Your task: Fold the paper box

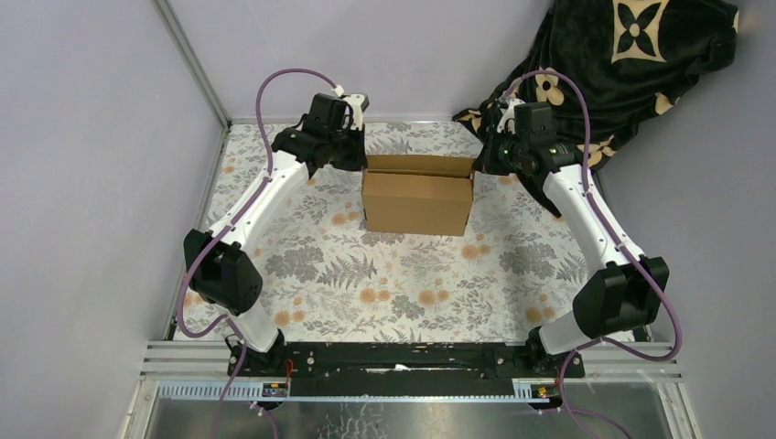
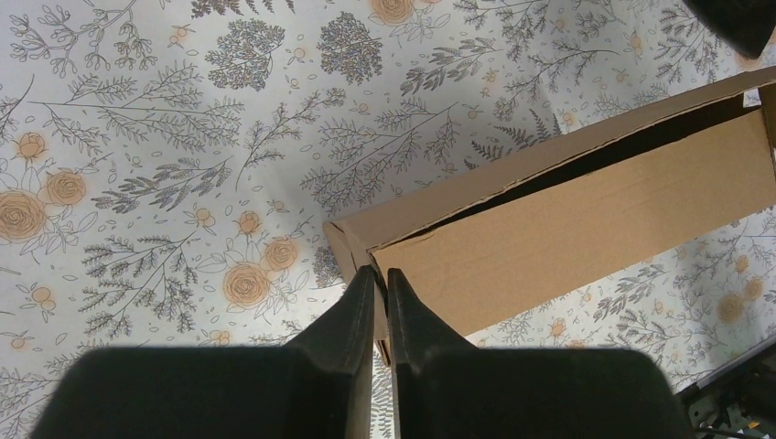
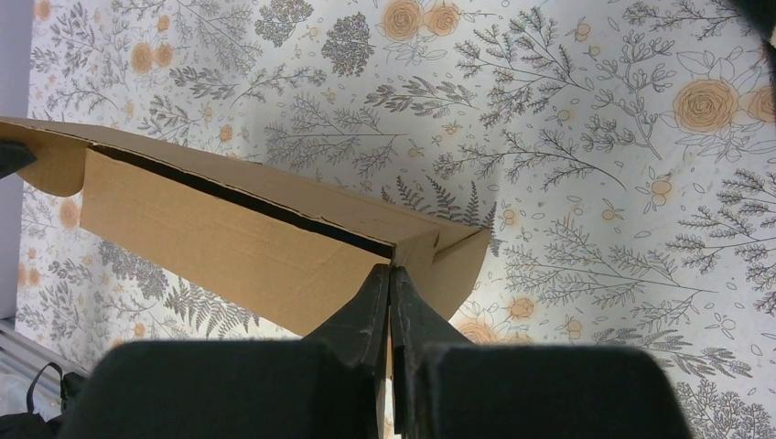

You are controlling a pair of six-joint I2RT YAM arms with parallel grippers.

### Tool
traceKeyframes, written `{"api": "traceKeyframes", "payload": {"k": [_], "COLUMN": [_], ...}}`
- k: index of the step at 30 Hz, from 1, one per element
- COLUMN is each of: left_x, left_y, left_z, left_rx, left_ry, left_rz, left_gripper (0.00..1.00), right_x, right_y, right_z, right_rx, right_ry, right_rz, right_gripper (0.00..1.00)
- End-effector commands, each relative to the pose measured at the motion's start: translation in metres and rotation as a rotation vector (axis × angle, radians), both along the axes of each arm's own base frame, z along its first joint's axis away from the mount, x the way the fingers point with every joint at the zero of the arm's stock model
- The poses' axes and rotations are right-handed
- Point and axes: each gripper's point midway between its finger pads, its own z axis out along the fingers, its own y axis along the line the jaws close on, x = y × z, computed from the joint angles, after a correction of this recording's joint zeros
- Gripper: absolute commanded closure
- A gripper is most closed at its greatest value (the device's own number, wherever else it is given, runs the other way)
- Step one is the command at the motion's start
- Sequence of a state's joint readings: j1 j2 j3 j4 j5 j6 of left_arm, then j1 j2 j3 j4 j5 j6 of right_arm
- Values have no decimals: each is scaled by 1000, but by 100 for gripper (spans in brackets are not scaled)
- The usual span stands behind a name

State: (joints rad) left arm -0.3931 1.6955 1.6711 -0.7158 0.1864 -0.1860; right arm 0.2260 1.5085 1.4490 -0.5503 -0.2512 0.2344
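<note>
**Paper box: both ends pinched, closure outstanding**

You are holding the paper box [image 1: 417, 203] between the two claws, with one end at each set of fingertips. It is held up above the floral surface [image 1: 366, 274], ahead of both arms.

The left claw [image 2: 381, 288] is showing only a sliver of gap. A thin edge of cardboard at the box's left end corner is passing between its fingers, so you are gripping there. The right claw [image 3: 391, 283] is pressing almost fully together and pinching the cardboard at the box's right end corner.

Progress, as a judgement: the sheet is no longer lying flat. The walls are standing and the box is reading as a rectangular body from above. In both wrist views a dark slit is running between the broad panel nearest each claw and the wall beyond it, so the panel is not seated. Tucking and final closing are looking like what is left. Whether the end flaps are locked, you cannot tell from here.

Writing: none is showing on the cardboard. The dark cloth [image 1: 631, 55] beyond the right claw is carrying pale flower motifs, with no readable lettering.
</note>
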Motion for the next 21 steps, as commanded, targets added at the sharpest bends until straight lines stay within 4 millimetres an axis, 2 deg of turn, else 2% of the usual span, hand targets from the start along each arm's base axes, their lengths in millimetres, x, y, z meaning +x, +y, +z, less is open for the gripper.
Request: {"api": "traceKeyframes", "payload": {"k": [1, 21], "left_x": [-17, -15], "left_y": [-38, -39], "left_z": [0, 0], "left_rx": [-82, -78], "left_ry": [55, 62], "left_rz": [-109, -114], "left_gripper": [88, 88], "right_x": [-12, -8], "right_y": [44, 46], "right_z": [29, 35], "right_rx": [160, 165], "right_ry": [-2, -11], "right_rz": [143, 145], "right_gripper": [100, 100]}}
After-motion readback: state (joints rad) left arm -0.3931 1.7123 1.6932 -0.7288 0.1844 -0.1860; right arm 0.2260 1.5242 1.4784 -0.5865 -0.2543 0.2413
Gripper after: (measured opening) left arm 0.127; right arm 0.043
